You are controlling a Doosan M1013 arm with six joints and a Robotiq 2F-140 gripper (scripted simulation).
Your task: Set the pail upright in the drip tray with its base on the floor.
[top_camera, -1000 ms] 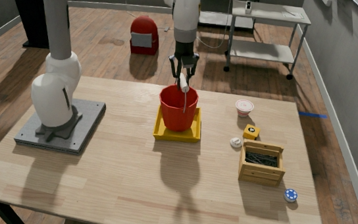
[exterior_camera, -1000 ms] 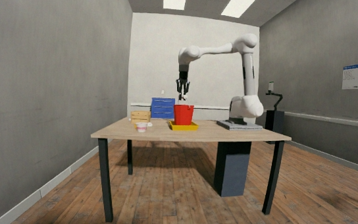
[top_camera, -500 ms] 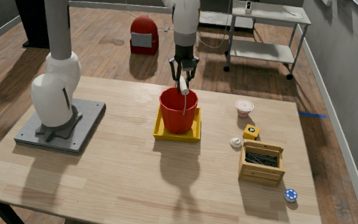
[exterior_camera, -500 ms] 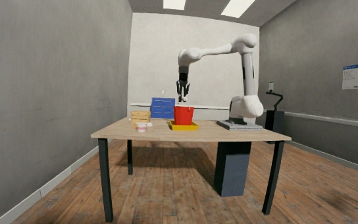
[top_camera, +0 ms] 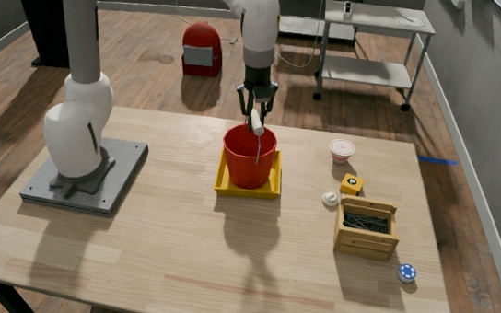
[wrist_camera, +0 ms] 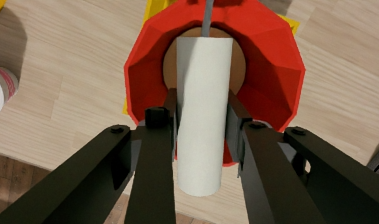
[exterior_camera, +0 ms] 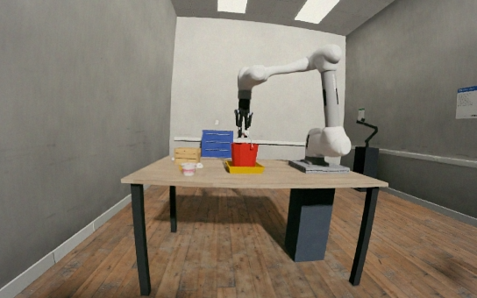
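Note:
The red pail (top_camera: 250, 156) stands upright inside the yellow drip tray (top_camera: 249, 179) near the table's middle; I cannot tell whether its base touches the tray's floor. It also shows in the side view (exterior_camera: 244, 154) over the tray (exterior_camera: 244, 166). My gripper (top_camera: 257, 121) is right above the pail and is shut on the white grip of the pail's handle (wrist_camera: 203, 117). A grey wire bail runs from the grip down to the rim. In the wrist view the pail (wrist_camera: 215, 75) fills the middle below my gripper (wrist_camera: 199, 103), and only yellow corners of the tray show.
To the right on the table are a white cup (top_camera: 342, 150), a yellow cube (top_camera: 352, 184), a small white knob (top_camera: 330, 199), a wooden crate of dark screws (top_camera: 365, 226) and a blue disc (top_camera: 406, 272). The arm's base (top_camera: 85, 172) is at the left.

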